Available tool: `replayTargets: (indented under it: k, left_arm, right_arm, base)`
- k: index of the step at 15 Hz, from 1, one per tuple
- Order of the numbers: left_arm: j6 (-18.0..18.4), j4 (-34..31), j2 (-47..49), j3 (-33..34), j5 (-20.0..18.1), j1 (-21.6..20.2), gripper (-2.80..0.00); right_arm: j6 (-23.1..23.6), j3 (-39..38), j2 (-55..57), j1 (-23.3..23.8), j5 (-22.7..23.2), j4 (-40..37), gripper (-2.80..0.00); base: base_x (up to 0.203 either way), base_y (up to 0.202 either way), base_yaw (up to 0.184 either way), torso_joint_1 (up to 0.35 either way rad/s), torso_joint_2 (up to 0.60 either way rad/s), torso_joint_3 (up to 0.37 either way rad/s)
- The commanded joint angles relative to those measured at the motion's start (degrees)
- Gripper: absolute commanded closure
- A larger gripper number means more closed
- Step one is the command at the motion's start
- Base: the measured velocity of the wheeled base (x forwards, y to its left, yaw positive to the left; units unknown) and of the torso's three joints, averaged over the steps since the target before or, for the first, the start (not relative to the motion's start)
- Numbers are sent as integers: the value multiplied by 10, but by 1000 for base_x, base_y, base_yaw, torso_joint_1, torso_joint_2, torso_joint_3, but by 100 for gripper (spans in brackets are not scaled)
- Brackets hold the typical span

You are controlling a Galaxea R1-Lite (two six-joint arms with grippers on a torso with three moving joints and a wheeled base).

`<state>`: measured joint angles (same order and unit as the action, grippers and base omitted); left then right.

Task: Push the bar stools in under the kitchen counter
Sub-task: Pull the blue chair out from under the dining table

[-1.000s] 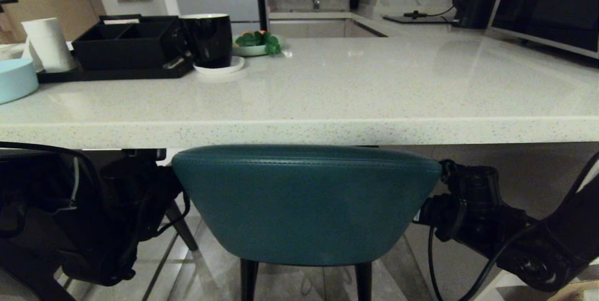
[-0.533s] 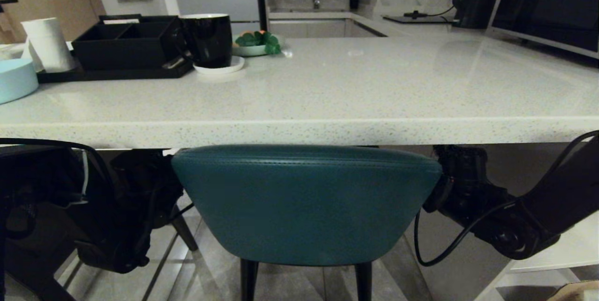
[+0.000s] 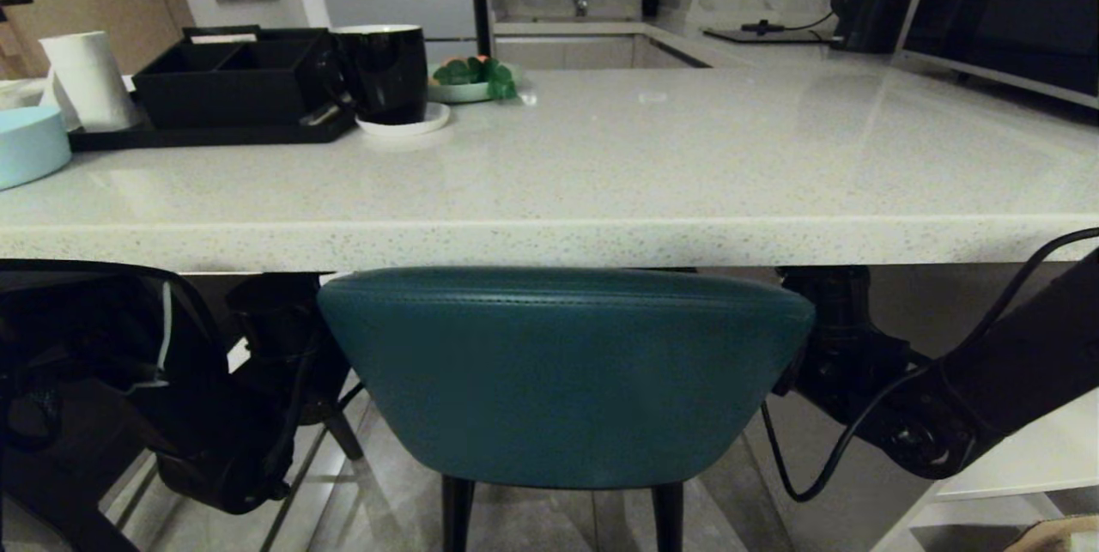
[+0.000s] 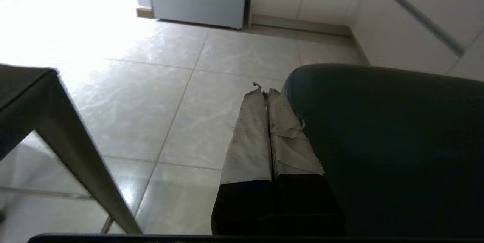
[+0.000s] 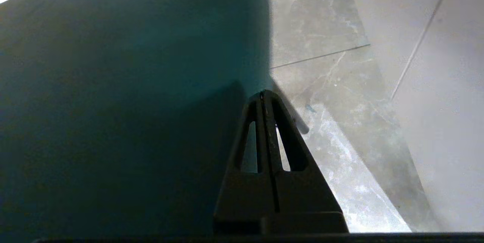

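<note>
Your left gripper [image 4: 267, 92] has its jaws pressed together, holding nothing; the taped fingers [image 4: 249, 137] lie flat against each other. Just beside those jaws, on the side toward the robot's middle, is the curved back of the teal stool [image 4: 385, 141]; whether the jaws actually touch the leather you cannot tell from the left wrist view. On the other side of the jaws, well apart, stands the dark edge and slanted leg of a second seat [image 4: 64, 137], with pale floor tiles [image 4: 151, 95] beyond the jaw tips.

Your right gripper [image 5: 263, 93] also has its jaws together and empty. The teal stool fills the space on the inner side of these jaws, its outer edge running just past the jaw tips; the tips sit at that edge, contact unclear. Past the jaws lies grey floor and a pale slab panel [image 5: 446, 103].

From the head view, the stool's back sits between the two arms, its top rim directly under the thick front edge of the worktop [image 3: 549, 243], the seat hidden beneath. On the worktop, far ahead of both jaws, stand a black mug [image 3: 382, 71] and a black tray [image 3: 215, 80].
</note>
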<state>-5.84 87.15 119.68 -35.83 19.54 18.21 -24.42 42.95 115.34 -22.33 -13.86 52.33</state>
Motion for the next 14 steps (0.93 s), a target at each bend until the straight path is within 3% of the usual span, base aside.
replayTargets:
  k: [1, 7, 14]
  left_arm:
    - [0, 5, -14, 18, 1, 9, 0]
    - [1, 5, -32, 90, 1, 21, 0]
    - [2, 5, -46, 157, 6, 70, 0]
  right_arm:
    - [-1, -12, -13, -13, 0, 6, 0]
    - [2, -70, -33, -29, -3, 26, 0]
    - [2, -106, -69, -52, -27, 25, 0]
  base:
    - [0, 0, 0, 0, 0, 0]
    - [0, 0, 0, 0, 0, 0]
    - [0, 0, 0, 0, 0, 0]
